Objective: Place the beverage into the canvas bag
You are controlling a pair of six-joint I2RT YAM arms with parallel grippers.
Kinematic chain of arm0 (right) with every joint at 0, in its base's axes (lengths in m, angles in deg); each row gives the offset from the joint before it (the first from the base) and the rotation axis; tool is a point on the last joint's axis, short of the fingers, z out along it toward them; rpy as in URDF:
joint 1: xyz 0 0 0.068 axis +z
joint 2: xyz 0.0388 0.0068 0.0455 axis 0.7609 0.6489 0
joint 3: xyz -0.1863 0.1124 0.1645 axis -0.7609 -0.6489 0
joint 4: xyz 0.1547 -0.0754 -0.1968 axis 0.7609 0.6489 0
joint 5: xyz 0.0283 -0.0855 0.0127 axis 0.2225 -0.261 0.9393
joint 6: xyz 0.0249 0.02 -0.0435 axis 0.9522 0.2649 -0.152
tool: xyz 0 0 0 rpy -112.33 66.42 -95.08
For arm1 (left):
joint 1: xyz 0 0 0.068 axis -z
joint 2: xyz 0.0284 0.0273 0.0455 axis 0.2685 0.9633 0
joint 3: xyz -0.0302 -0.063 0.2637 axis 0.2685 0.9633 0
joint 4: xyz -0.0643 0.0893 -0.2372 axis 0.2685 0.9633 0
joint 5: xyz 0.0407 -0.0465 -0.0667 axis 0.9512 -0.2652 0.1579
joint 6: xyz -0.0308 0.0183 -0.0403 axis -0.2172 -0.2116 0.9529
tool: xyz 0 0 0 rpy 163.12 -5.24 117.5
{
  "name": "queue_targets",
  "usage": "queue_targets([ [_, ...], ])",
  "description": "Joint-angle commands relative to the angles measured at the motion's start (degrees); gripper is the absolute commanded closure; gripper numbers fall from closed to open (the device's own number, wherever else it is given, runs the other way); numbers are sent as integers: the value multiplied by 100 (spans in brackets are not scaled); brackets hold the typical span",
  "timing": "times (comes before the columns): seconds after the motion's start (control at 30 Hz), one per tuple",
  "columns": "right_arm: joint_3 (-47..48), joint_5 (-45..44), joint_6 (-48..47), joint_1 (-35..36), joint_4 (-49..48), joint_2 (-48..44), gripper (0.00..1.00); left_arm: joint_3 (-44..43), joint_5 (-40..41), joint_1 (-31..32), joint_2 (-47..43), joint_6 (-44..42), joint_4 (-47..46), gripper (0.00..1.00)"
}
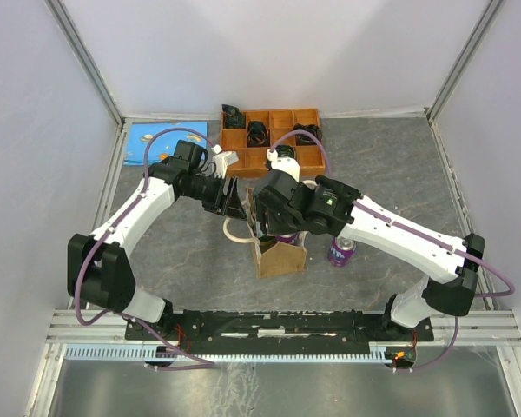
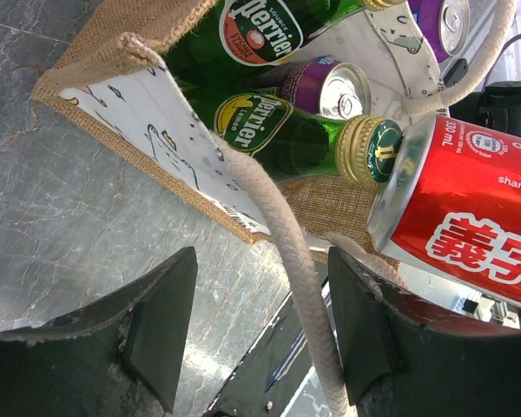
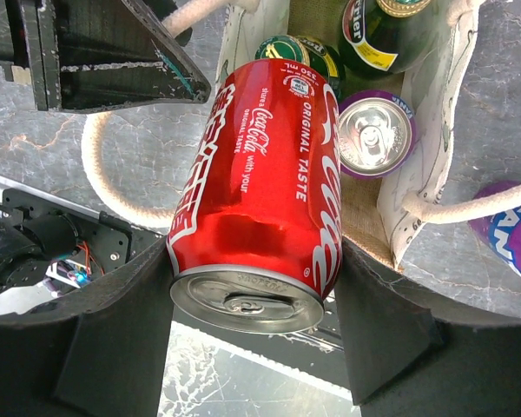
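The canvas bag stands at the table's middle, with tan burlap walls, a white lining and cream rope handles. Inside lie two green Perrier bottles and a purple can. My right gripper is shut on a red Coca-Cola can. It holds the can tilted just above the bag's open mouth. The can also shows in the left wrist view. My left gripper is open beside the bag, and one rope handle runs between its fingers, close to the right one.
A second purple can stands on the table right of the bag. An orange divided tray with small dark items sits at the back. A blue card lies at the back left. White walls enclose the table.
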Motion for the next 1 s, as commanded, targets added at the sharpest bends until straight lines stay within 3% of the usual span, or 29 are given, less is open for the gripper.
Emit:
queue_targets([
  [0.0, 120, -80, 126, 57, -147, -308, 100, -171, -92, 4, 89, -213, -126, 32],
  [0.5, 232, -447, 97, 138, -129, -594, 100, -149, -57, 12, 164, -189, -138, 32],
  [0.97, -229, -54, 133, 136, -217, -171, 100, -72, -49, 21, 82, -206, -130, 32],
])
